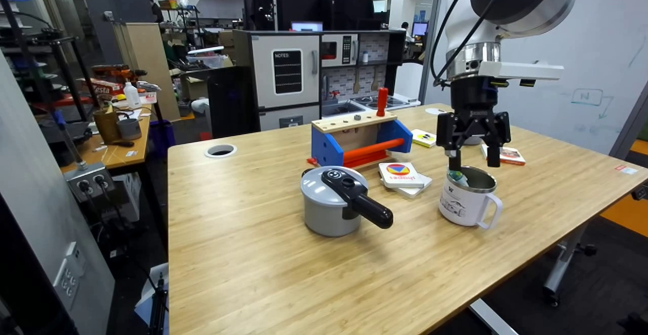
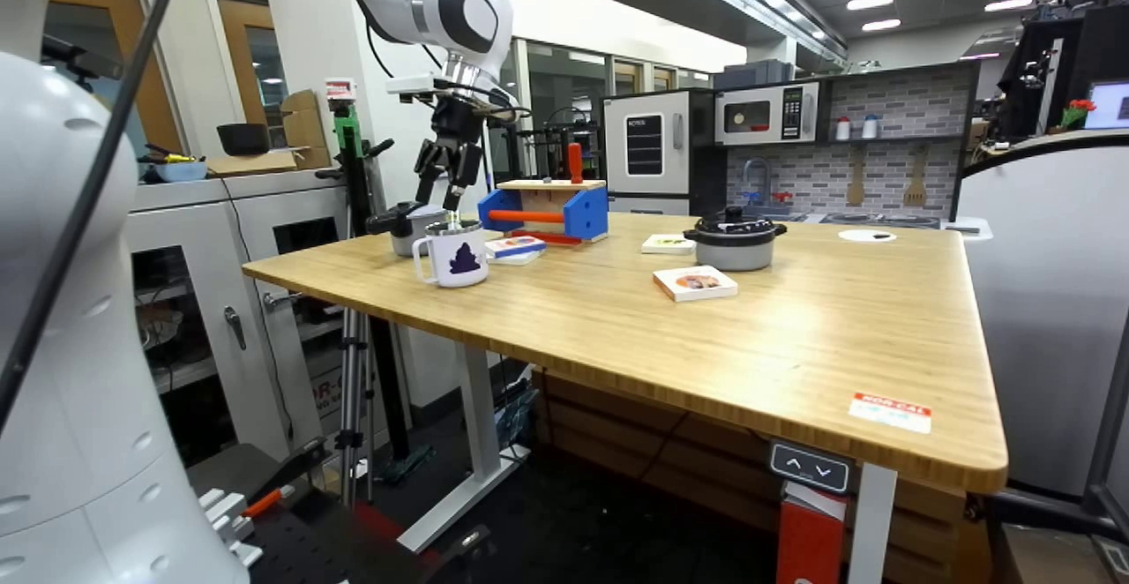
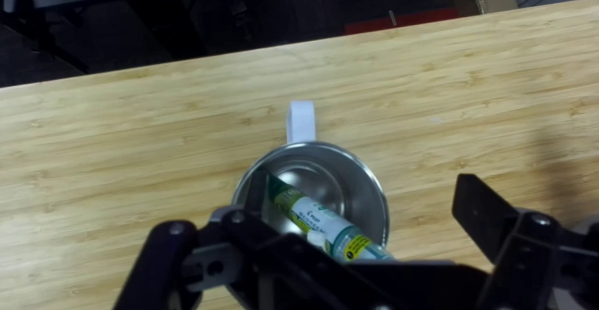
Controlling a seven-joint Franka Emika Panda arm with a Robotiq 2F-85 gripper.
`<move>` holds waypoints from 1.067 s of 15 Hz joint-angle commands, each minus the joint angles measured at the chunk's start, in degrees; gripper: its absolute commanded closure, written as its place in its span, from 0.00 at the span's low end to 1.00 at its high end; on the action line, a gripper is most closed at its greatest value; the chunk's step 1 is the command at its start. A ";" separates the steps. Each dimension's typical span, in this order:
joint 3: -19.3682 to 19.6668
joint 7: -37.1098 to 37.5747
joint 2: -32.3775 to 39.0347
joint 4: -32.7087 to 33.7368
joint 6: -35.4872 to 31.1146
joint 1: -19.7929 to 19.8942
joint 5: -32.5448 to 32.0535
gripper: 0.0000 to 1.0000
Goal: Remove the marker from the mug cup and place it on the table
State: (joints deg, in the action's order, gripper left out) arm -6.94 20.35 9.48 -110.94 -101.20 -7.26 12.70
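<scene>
The white mug cup stands upright on the wooden table, its steel mouth facing up. It also shows in an exterior view. In the wrist view its handle points up the picture. The green and white marker leans inside the mug, its clear end at the rim; its tip shows in an exterior view. My gripper is open above the mug, fingers pointing down. In the wrist view one finger overlaps the mug and marker, and the other is off to the right over the table. Nothing is between the fingers.
A grey steel pot with a black handle stands near the mug. White book-like blocks lie between pot and mug. A blue and wood toolbox stands behind. Another lidded pot and a card block are further along the table.
</scene>
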 commanded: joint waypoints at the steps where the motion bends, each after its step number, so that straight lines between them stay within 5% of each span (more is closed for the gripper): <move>1: 0.63 1.15 1.06 1.73 -1.02 -0.35 -0.58 0.00; 16: 0.85 2.63 2.37 3.93 -4.61 -1.88 -4.56 0.00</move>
State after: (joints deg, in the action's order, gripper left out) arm -6.36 21.73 11.74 -107.42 -106.27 -8.77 8.98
